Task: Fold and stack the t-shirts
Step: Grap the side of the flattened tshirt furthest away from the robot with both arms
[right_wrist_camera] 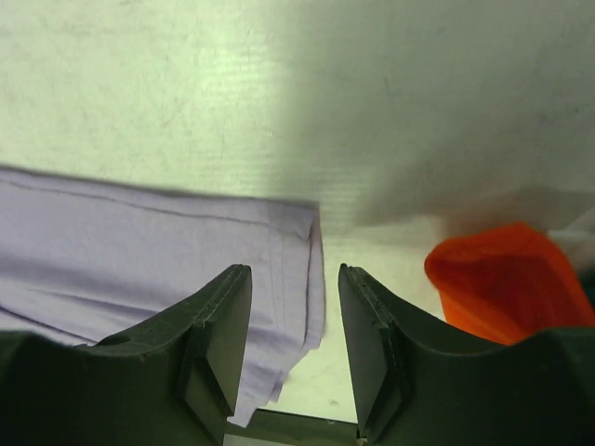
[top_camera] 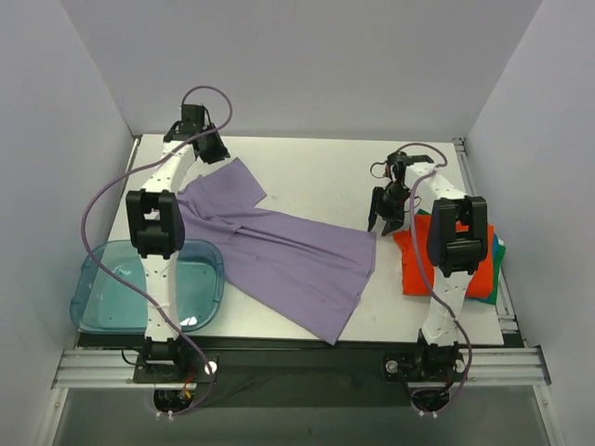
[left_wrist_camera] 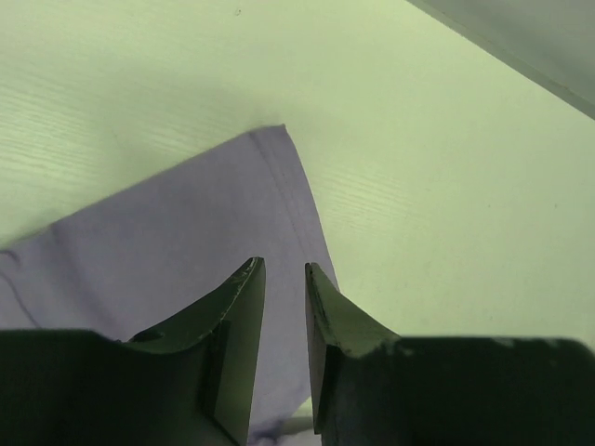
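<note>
The lavender t-shirt (top_camera: 279,251) lies spread across the middle of the table. One sleeve (left_wrist_camera: 186,232) points to the far left. My left gripper (top_camera: 212,149) hovers over that sleeve; in the left wrist view its jaws (left_wrist_camera: 284,265) stand a narrow gap apart with nothing clamped. My right gripper (top_camera: 384,216) is open, and in its wrist view (right_wrist_camera: 293,271) it straddles the shirt's right hem corner (right_wrist_camera: 297,251). The folded orange-red t-shirt (top_camera: 414,265) lies at the right, partly under the right arm, and also shows in the right wrist view (right_wrist_camera: 502,279). A green-teal edge (top_camera: 499,255) shows beneath it.
A translucent blue tray (top_camera: 112,288) sits at the near left, crossed by the left arm. White walls enclose the table on three sides. Bare table shows at the far middle (top_camera: 316,167) and near right (top_camera: 390,316).
</note>
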Available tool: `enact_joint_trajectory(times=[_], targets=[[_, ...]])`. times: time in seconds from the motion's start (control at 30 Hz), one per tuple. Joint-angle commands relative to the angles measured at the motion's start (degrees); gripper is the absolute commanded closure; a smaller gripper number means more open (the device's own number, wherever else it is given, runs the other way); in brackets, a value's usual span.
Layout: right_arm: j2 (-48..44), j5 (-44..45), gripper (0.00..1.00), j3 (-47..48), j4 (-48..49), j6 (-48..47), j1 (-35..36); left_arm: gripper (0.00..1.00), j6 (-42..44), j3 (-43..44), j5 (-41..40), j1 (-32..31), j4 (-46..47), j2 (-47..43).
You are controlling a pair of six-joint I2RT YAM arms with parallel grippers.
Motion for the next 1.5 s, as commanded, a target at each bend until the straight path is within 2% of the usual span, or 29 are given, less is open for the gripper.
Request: enact_joint_trajectory(times=[0.0, 0.27, 0.57, 0.8, 1.07, 1.47], targets=[[1.86, 0.86, 0.57, 2.64, 1.07, -0.27, -0.77, 0.66, -1.03, 2.98, 1.49, -1.09, 7.7, 2.74], [6.96, -0.11, 0.6, 4.58, 1.16, 0.6, -1.12, 0.61, -0.51, 6.23, 1.94, -1.35, 17.28, 8.19], [7.93, -0.2, 0.68, 4.75, -0.59, 2.28, -1.21, 0.56, 2.83, 12.29, 0.09, -1.44, 21.25, 14.42], [7.14, 0.41, 0.69, 4.31, -2.26, 3.07, -1.12, 0.54, 4.24, 14.05, -4.91, -1.35, 17.92, 17.07], [7.58, 0.24, 0.68, 5.01, -2.88, 3.69, -0.59, 0.52, 5.73, 17.3, -5.71, -1.44, 14.92, 19.97], [9.69, -0.38, 0.68, 7.3, -4.2, 3.25, -0.33, 0.51, 10.13, 16.42, -4.83, -2.76, 13.52, 19.44]])
